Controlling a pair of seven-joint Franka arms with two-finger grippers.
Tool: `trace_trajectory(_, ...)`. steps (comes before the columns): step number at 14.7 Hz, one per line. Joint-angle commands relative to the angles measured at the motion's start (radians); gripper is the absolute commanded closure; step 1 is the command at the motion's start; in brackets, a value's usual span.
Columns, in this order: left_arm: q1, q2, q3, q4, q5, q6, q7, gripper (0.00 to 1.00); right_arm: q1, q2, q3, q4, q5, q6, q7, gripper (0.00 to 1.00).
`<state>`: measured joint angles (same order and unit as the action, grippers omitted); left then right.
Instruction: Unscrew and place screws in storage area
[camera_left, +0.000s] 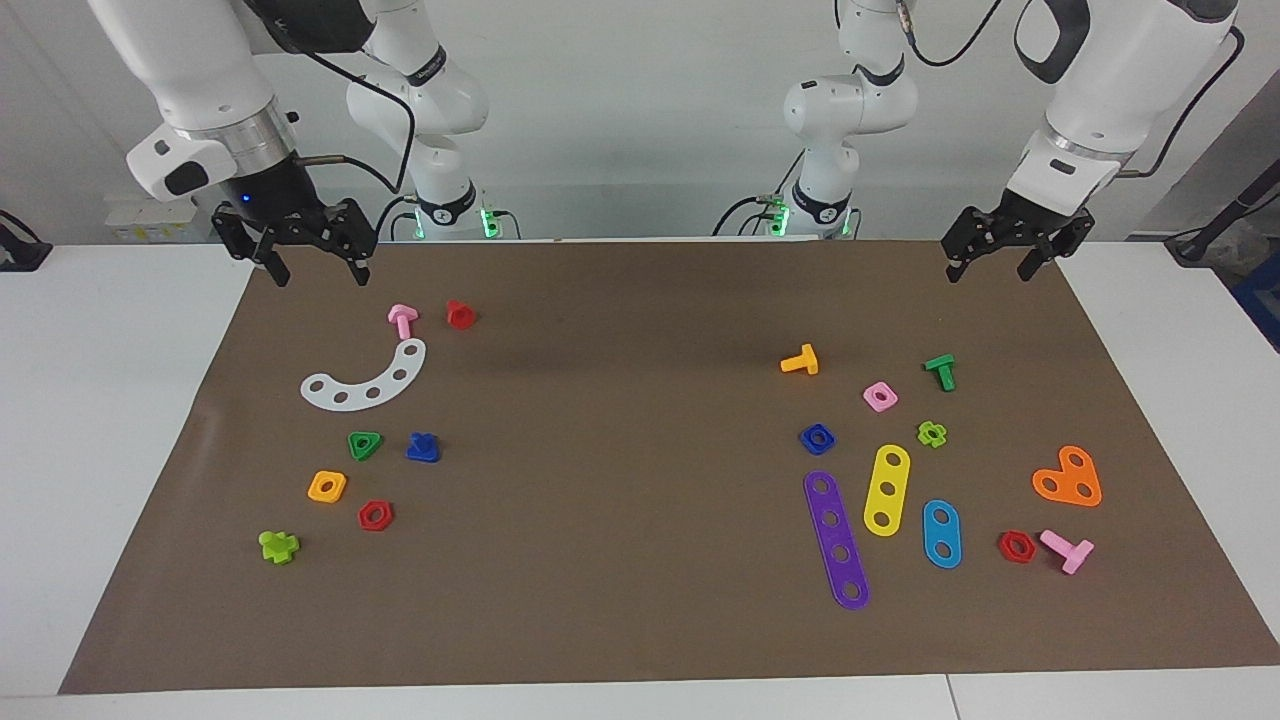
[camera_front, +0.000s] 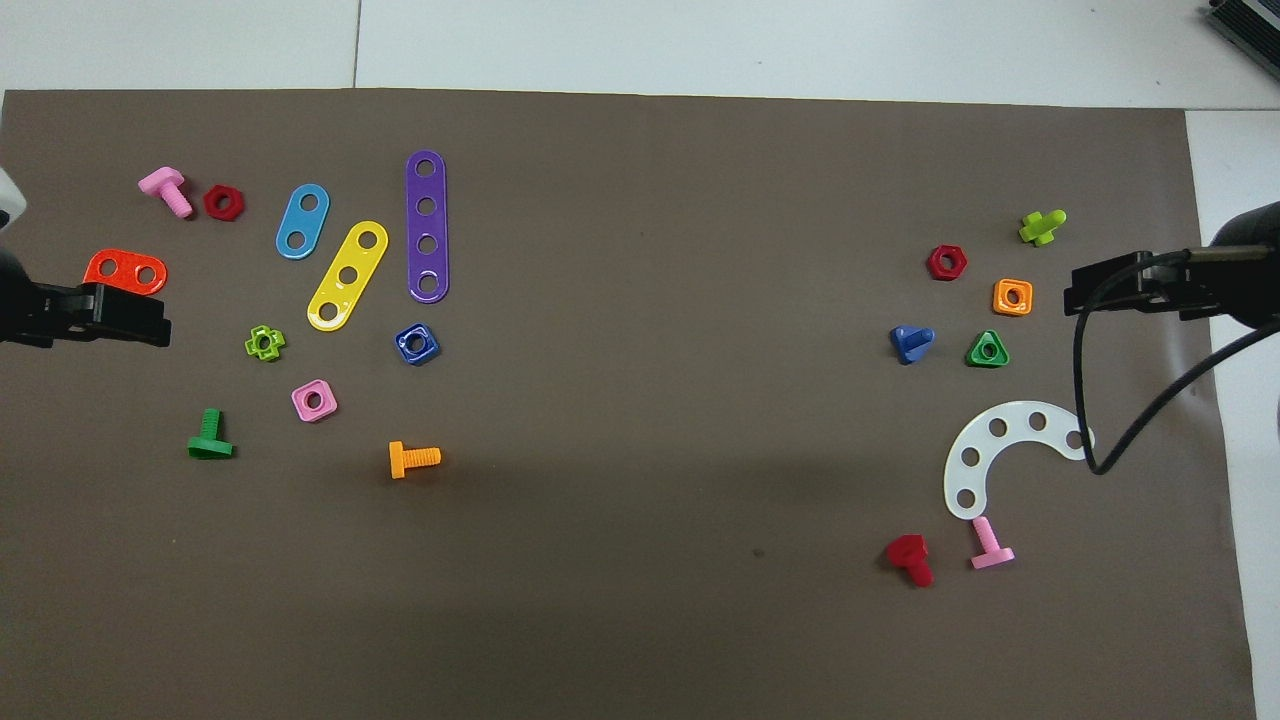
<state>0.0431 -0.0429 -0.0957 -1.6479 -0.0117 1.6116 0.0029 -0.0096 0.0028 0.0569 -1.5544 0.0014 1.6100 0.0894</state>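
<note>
Facing view: we see the right gripper (camera_left: 312, 268) raised over the brown mat (camera_left: 620, 560) at the right arm's end, fingers spread, holding nothing. The left gripper (camera_left: 990, 262) hangs over the mat's edge at the left arm's end, also spread and empty. Taking the white curved strip (camera_left: 366, 383) as landmark: the blue bolt (camera_left: 423, 448) lies on the mat farther from the robots than the strip, just beside the green triangular nut (camera_left: 364, 444). The blue nut (camera_left: 817, 438) sits well apart from the strip, toward the left arm's end.

Overhead view: we see the blue bolt (camera_front: 911, 343) farther from the robots than the white curved strip (camera_front: 1005, 452), its green neighbour (camera_front: 988, 349) alongside. The blue nut (camera_front: 417, 344) lies well apart from the strip, near the purple strip (camera_front: 427, 227). Right gripper (camera_front: 1105, 290) and left gripper (camera_front: 130, 315) show at the edges, neither touching any part.
</note>
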Motion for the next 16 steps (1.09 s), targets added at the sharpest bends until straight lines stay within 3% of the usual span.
trace_trajectory(1,0.004,-0.031,0.002,-0.03,-0.01,-0.001,0.0,0.0,0.048,-0.014,0.008,-0.013,-0.053,0.001,0.07,0.0)
trace_trajectory(7,0.004,-0.031,0.002,-0.03,-0.01,-0.001,0.0,0.0,0.059,-0.007,0.0,0.005,0.0,-0.007,0.099,0.0)
trace_trajectory(16,0.004,-0.031,0.002,-0.032,-0.01,-0.001,0.0,0.0,0.026,-0.061,-0.006,-0.026,0.014,-0.048,0.082,0.0)
